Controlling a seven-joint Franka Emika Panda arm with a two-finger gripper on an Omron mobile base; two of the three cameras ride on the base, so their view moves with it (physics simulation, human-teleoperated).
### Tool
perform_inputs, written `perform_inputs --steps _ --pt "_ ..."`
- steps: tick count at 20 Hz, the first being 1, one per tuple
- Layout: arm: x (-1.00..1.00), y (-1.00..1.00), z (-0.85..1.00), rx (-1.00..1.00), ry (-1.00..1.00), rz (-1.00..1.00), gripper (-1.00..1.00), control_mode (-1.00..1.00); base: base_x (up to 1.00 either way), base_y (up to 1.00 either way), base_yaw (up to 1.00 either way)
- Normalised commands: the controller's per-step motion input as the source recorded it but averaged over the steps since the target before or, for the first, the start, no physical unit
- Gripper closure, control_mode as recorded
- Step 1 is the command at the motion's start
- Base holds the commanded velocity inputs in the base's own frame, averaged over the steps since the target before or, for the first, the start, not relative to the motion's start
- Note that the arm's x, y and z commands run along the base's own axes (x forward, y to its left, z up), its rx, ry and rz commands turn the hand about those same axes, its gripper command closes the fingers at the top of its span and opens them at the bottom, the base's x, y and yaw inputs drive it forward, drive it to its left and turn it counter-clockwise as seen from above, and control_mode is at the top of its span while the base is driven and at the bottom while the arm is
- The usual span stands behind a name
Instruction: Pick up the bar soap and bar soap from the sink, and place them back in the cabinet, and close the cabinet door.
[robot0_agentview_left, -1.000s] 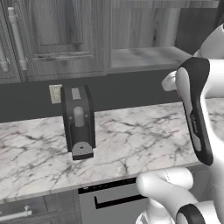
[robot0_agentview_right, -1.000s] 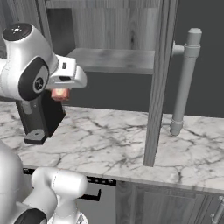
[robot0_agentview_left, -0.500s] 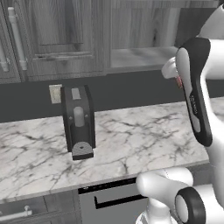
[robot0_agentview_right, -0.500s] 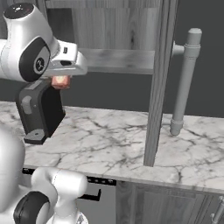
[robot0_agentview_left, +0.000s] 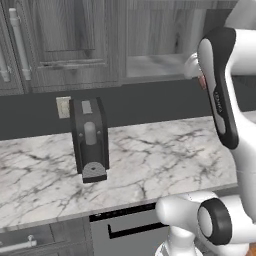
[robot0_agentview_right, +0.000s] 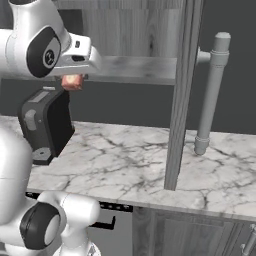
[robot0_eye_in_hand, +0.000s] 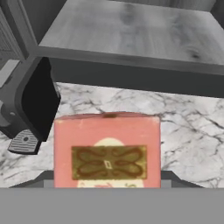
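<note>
The arm reaches up high, its tool (robot0_agentview_right: 73, 81) clamped (fingers mostly hidden) around a bar.

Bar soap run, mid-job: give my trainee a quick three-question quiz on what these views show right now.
1. True or false: the gripper is shut on a bar soap.
2. Where is the soap relative to the cabinet shelf? A) lying on the shelf B) held in front of the shelf's front edge, above the marble counter C) lying on the counter
3. In one word, is the cabinet door with the silver bar handle open or closed?

Key: 1 true. 2 B. 3 open; it stands edge-on in the right base view, with the shelf exposed beside it.
</note>
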Motion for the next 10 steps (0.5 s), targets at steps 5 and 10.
perform_inputs --steps 5,10 --pt "0.26 0.00 0.15 0.00 0.00 0.00 1.00 -1.00 0.00 0.00 0.00" --pt "0.37 0.00 -0.04 0.00 0.00 0.00 1.00 -1.00 0.00 0.00 0.00"
